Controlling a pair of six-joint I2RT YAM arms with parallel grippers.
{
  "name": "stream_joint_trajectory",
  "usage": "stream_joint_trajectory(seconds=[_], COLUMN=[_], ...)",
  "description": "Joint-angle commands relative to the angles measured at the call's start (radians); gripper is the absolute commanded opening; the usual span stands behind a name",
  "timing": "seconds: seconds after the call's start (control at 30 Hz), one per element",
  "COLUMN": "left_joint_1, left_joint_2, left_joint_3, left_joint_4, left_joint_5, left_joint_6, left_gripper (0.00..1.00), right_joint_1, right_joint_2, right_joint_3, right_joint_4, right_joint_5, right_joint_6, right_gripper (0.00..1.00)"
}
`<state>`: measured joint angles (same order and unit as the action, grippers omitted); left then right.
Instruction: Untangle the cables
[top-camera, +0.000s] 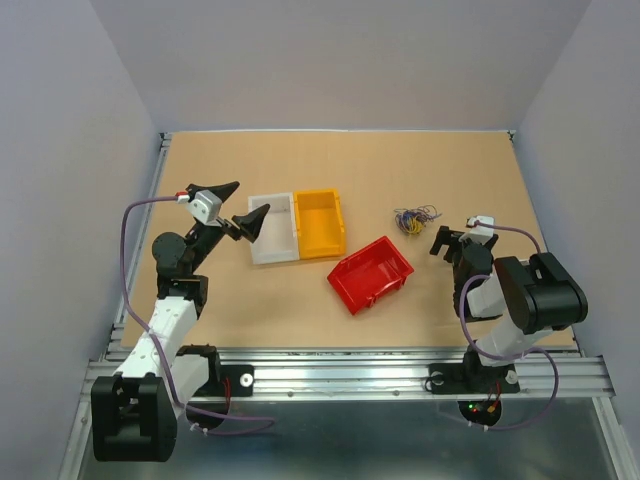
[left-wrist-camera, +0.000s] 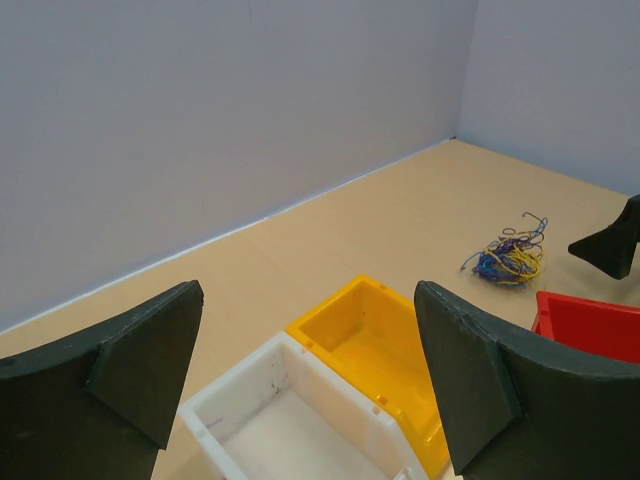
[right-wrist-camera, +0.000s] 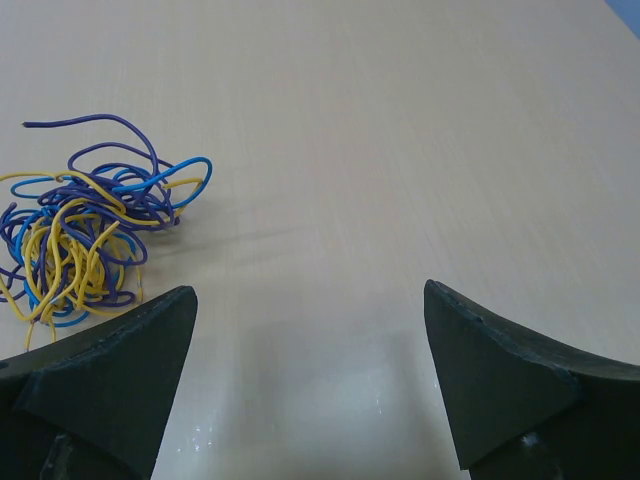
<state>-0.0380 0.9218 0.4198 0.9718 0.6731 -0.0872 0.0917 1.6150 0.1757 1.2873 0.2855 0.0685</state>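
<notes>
With left fingers (left-wrist-camera: 130, 370) and right fingers (right-wrist-camera: 110, 370) spread wide and empty, treat the cables (right-wrist-camera: 85, 235), bunched on the counter (right-wrist-camera: 400, 150) just ahead-left of the right pair, as feather-light, limp and snag-prone, best pinched at the stray purple end (right-wrist-camera: 90, 119).

open tabletop (top-camera: 420, 170) between right end effector (right-wrist-camera: 310, 292) and cables (right-wrist-camera: 80, 240), red bin (top-camera: 372, 272) left of them

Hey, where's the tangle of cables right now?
Top view: the cables lie bunched on the right side of the table, just ahead of the right gripper, beyond the red bin.
</notes>
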Motion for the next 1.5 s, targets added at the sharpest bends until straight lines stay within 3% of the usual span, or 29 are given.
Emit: stream_joint_trajectory(seconds=[0.0,0.1,0.17,0.27,0.33,0.37,0.43,0.47,0.5,0.53,0.7,0.97,1.13,1.2,1.23,1.33,1.37,1.47], left_joint_1=[-0.005,-0.01,-0.023,-0.097,-0.129,-0.135,-0.151,-0.154,-0.16,-0.166,-0.18,-0.186,-0.189,-0.191,-0.191,-0.195,-0.201,-0.22], left_joint_2=[-0.008,0.009,0.038,0.067,0.072,0.072,0.061,0.049,0.043,0.031,0.018,0.032,0.035,0.04,0.043,0.051,0.06,0.078], left_joint_3=[0.03,0.031,0.051,0.101,0.109,0.106,0.1,0.093,0.089,0.082,0.076,0.086,0.088,0.091,0.093,0.096,0.1,0.109], left_joint_4=[0.065,0.065,0.038,-0.102,-0.151,-0.154,-0.16,-0.16,-0.16,-0.163,-0.165,-0.182,-0.188,-0.189,-0.194,-0.203,-0.206,-0.216], left_joint_5=[0.048,0.156,0.311,0.229,0.201,0.198,0.181,0.175,0.168,0.152,0.134,0.118,0.109,0.108,0.106,0.111,0.109,0.094], left_joint_6=[0.0,0.05,0.108,0.199,0.254,0.262,0.285,0.293,0.302,0.311,0.322,0.339,0.346,0.349,0.349,0.356,0.36,0.365], left_gripper=[0.99,0.99,0.99,0.99,0.99,0.99,0.99,0.99,0.99,0.99,0.99,0.99,0.99,0.99,0.99,0.99,0.99,0.99], right_joint_1=[-0.003,-0.001,-0.001,-0.001,0.002,0.002,0.0,0.0,0.0,0.0,0.0,-0.001,0.002,0.002,0.002,0.002,0.002,0.0], right_joint_2=[0.002,0.003,0.003,-0.036,-0.163,-0.223,-0.297,-0.322,-0.322,-0.31,-0.236,-0.118,-0.011,0.025,0.034,0.011,-0.03,-0.116], right_joint_3=[0.024,0.025,0.025,0.018,0.083,0.135,0.344,0.382,0.401,0.407,0.455,0.475,0.501,0.518,0.524,0.525,0.513,0.487], right_joint_4=[0.115,0.113,0.113,0.106,-0.078,-0.37,-0.723,-0.821,-0.88,-0.901,-0.918,-0.883,-0.816,-0.792,-0.786,-0.78,-0.78,-0.789], right_joint_5=[0.027,0.026,-0.009,-0.028,0.072,0.151,0.224,0.196,0.067,-0.018,-0.176,-0.204,-0.259,-0.281,-0.308,-0.359,-0.367,-0.374], right_joint_6=[0.005,0.004,-0.01,-0.018,0.013,0.084,0.277,0.327,0.342,0.444,0.487,0.55,0.557,0.554,0.545,0.53,0.527,0.504], right_gripper=[1.0,1.0,1.0,1.0,1.0,1.0,1.0,1.0,1.0,1.0,0.96,0.94,0.77,0.63,0.46,0.23,0.05,0.01])
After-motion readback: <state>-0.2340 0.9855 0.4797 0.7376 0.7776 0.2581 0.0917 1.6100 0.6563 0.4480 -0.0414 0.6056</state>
